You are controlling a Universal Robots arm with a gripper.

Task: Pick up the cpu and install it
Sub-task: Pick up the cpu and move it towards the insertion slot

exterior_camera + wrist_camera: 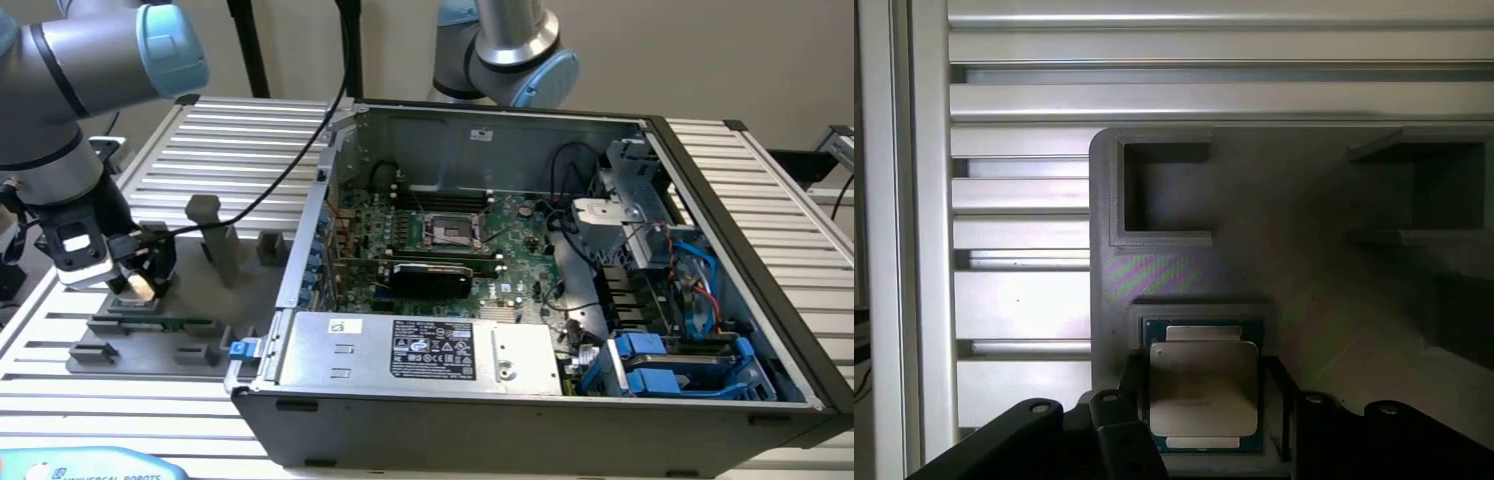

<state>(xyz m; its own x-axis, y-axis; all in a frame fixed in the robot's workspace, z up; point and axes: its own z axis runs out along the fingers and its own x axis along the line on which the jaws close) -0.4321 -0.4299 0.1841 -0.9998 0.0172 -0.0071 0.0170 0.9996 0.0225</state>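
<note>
The step in hand looks like the pick-up. The gripper (136, 283) is sitting low over the cpu (1204, 392). The cpu is lying flat, shiny side up, in a small square pocket of the grey fixture (147, 348), at the exterior view's lower left. In the wrist view the gripper is reaching around the cpu, very close to two of its edges. I cannot tell if it is squeezing the cpu or only waiting around it.

To do this well, I think the grip should be landing on both edges at the same time, so the cpu is not getting pushed sideways in its pocket. The squeeze should be gentle but firm, because the chip is thin and flat and could tip or slip. The cpu looks square to the gripper, which is helping.

The arm (67, 95) is coming in from the upper left of the exterior view. Its wrist is pointing almost straight down at the fixture, which is resting on the slatted table (240, 130).

The open computer case (790, 300) is filling the exterior view's right. The socket (451, 231) on its green board is waiting there, well apart from the cpu, and it looks empty to me.
</note>
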